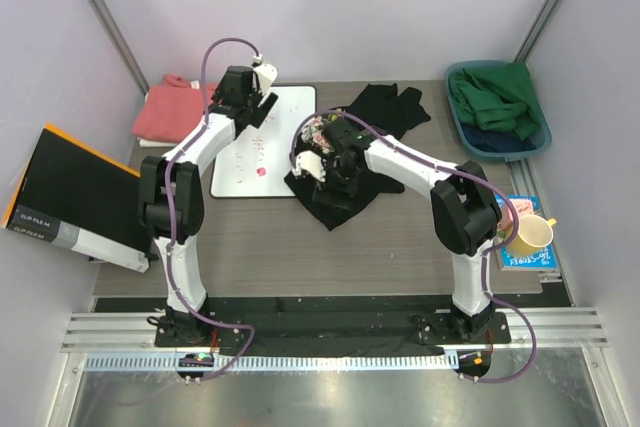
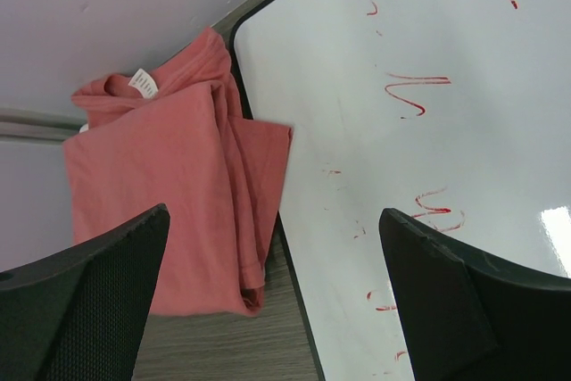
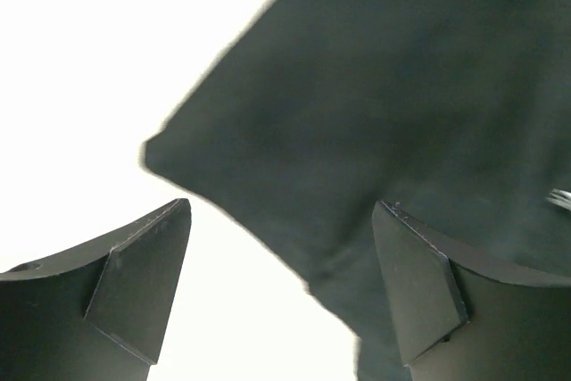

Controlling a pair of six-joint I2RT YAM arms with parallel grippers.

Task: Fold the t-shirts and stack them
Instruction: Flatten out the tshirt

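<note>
Although nothing is gripped yet, the nearer work is at mid-worktop (image 1: 300,247), where the black t-shirt (image 1: 335,197) lies crumpled, its flower print (image 1: 318,130) turned up on the far side. The right end effector (image 3: 281,296) hangs low over it with its 2 fingers spread; dark cloth fills the wrist view beyond them, and nothing is pinched between them.

The likeliest fault starts here. The shirt is bunched, not flat, so a pinch from this pose may catch only 1 layer or a stray fold. Lifting that would twist the garment and spoil the fold instead of opening it out.

Left of the black t-shirt, the white board (image 2: 428,158) lies flat. The left end effector (image 2: 277,310) hovers above its left edge, fingers wide and empty. A descent there could strike the hard board rim rather than cloth.

Just beside it, in the far left corner, the salmon-pink t-shirt (image 2: 169,194) lies loosely folded, 1 corner lapping onto the board. A careless grab could pull that fold apart, and moving the board would drag the corner.

Farthest back, part of the same printed shirt lies bunched, and a sweep could snag it.
</note>
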